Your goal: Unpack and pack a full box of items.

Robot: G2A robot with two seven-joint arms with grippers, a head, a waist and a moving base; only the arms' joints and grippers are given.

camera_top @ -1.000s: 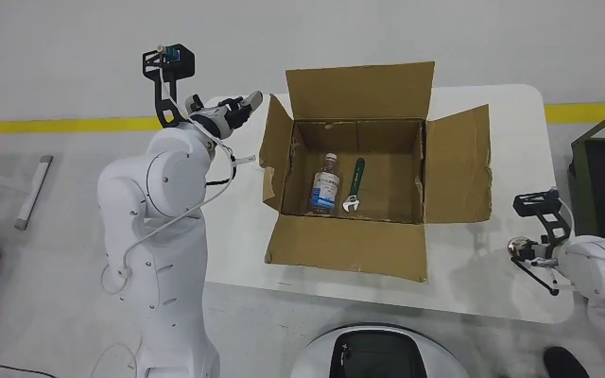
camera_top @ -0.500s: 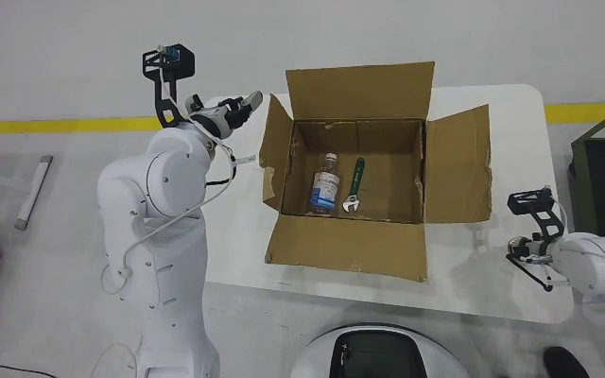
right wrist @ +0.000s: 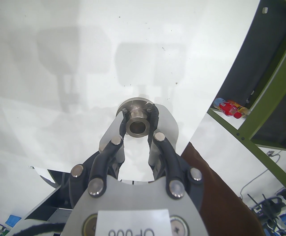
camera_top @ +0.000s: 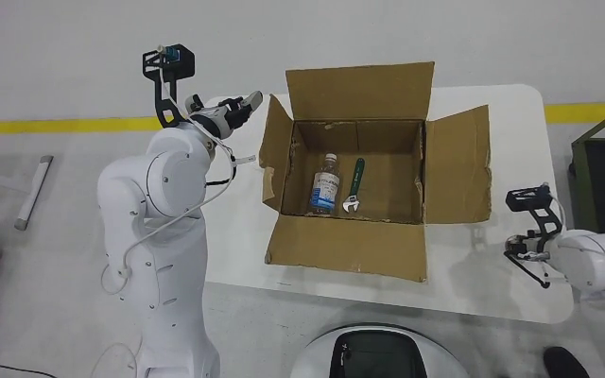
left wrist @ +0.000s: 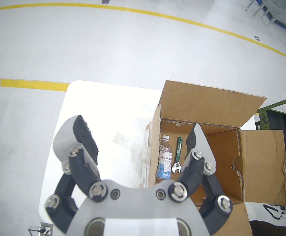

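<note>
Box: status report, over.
Left pincer open, beside box. Right pincer shut on metal fitting, over table. Bottle, wrench in box. Nothing blocking opening.

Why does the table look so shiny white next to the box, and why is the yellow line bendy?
Left wrist view: light glares off the table beside the box, washing out its surface; the far yellow line bows, likely from the wide lens. Top view: a yellow line looks straight.
</note>
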